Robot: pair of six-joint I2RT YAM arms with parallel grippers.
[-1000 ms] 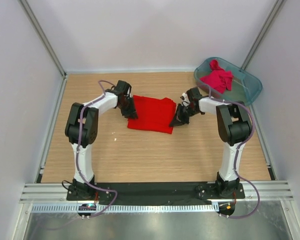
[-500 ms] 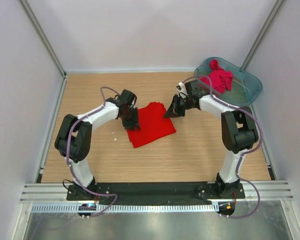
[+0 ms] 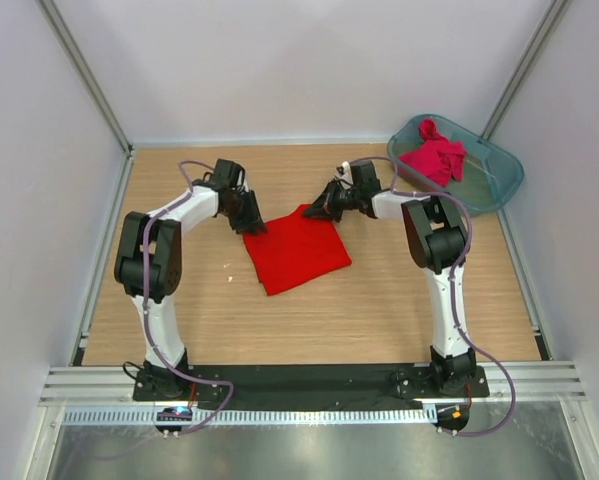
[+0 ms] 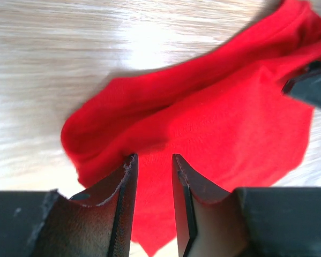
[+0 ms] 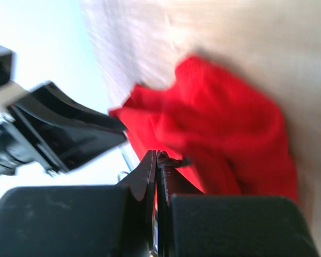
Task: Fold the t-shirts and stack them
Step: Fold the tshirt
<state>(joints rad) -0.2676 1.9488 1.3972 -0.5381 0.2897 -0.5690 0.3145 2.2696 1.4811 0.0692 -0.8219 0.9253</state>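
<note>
**A:** Where do we find the red t-shirt (image 3: 297,250)?

**B:** We see it lying flat on the wooden table (image 3: 399,300), folded into a rough square and turned cornerwise, midway between our two arms.

**A:** And our left gripper (image 3: 252,226)?

**B:** It sits at the shirt's left corner. In the left wrist view its fingers (image 4: 127,182) stand a little apart. Red cloth shows through the narrow gap, lying behind it rather than bunched in it. A rounded fold of the shirt bulges just left of the tips.

**A:** What about our right gripper (image 3: 311,211)?

**B:** It is at the far corner, which rises to a small peak. The right wrist view is blurred, but there the fingers (image 5: 149,168) are pressed together with no gap. Red cloth runs right up to the tips, and we cannot tell whether any of it is nipped.

**A:** And the other tee?

**B:** The crimson-pink t-shirt (image 3: 434,158) lies crumpled in the teal tub (image 3: 501,178) at the table's far right corner, well apart from the red one.
</note>
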